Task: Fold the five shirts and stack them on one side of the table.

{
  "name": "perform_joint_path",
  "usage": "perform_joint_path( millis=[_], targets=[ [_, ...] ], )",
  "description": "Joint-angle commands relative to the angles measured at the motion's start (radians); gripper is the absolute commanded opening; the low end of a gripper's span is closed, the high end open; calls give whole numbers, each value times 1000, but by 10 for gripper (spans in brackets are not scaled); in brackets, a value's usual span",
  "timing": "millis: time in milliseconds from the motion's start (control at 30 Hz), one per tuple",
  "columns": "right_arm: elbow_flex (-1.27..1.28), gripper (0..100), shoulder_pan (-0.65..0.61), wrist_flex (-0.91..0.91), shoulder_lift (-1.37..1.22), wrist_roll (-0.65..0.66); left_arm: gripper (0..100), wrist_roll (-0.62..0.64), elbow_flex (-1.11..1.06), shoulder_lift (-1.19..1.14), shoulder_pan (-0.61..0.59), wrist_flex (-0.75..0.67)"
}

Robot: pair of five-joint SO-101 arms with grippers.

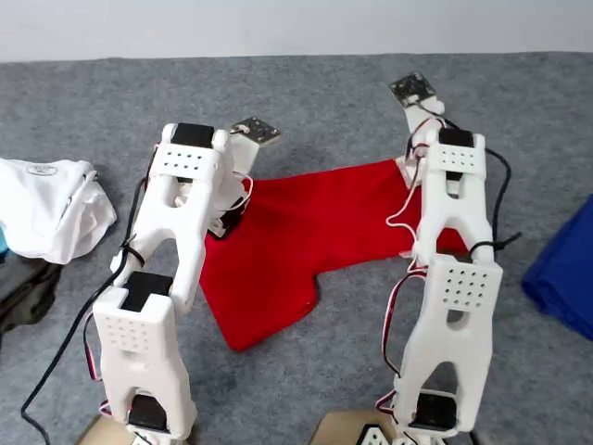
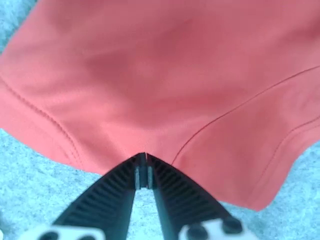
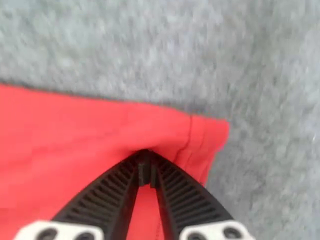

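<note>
Layout, from the high view. At the left edge a crumpled white shirt (image 1: 46,209) is heaped on the grey table (image 1: 324,93), with a dark cloth (image 1: 20,292) just on its near side. The left arm (image 1: 171,232) is bent over the left edge of the red shirt (image 1: 306,232). The right arm (image 1: 454,232) stands over its right end. A blue shirt (image 1: 565,273) is cut off by the right edge, well apart from the red one. The red shirt's outline is only partly given by this view.

Left wrist view, close detail. The left gripper (image 2: 145,162) is seen with its jaws brought together, their tips pinching the hem of the red shirt. A double row of stitching is noted along that hem, and a thin curved seam runs off across the cloth. Grey table is seen beside the hem.

Right wrist view. The right gripper (image 3: 146,167) is likewise clamped, jaws together on red fabric, near a corner where a short seam crosses the edge. The cloth is puckered slightly at the tips. Grey table lies beyond the edge.

Red shirt. It is placed at mid-table, between the two arms. Its long axis runs left to right, with the right end a little farther than the left. One pointed lobe is directed to the near side, just beside the left arm, and a notch is cut into the near edge to the right of that lobe. The surface is plain red and mostly smooth, with few creases.
</note>
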State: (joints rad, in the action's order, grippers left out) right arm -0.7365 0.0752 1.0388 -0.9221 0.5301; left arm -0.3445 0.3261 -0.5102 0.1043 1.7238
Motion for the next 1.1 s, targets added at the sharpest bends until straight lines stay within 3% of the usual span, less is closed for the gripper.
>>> perform_joint_path(
  millis=[0, 167, 633, 767, 867, 1067],
  targets=[
    [-43, 12, -15, -50, 53, -5, 8, 11, -1, 68, 0, 29],
    [-43, 11, -15, 41, 113, -8, 8, 11, -1, 68, 2, 29],
    [-43, 20, 24, 506, 325, -9, 8, 11, -1, 69, 0, 29],
    [-43, 108, 79, 630, 325, -23, 8, 11, -1, 69, 0, 29],
    [-43, 161, 133, 671, 325, -91, 8, 11, -1, 69, 0, 29],
    [-37, 167, 196, 679, 282, -98, 8, 11, -1, 69, 3, 29]
  ],
)
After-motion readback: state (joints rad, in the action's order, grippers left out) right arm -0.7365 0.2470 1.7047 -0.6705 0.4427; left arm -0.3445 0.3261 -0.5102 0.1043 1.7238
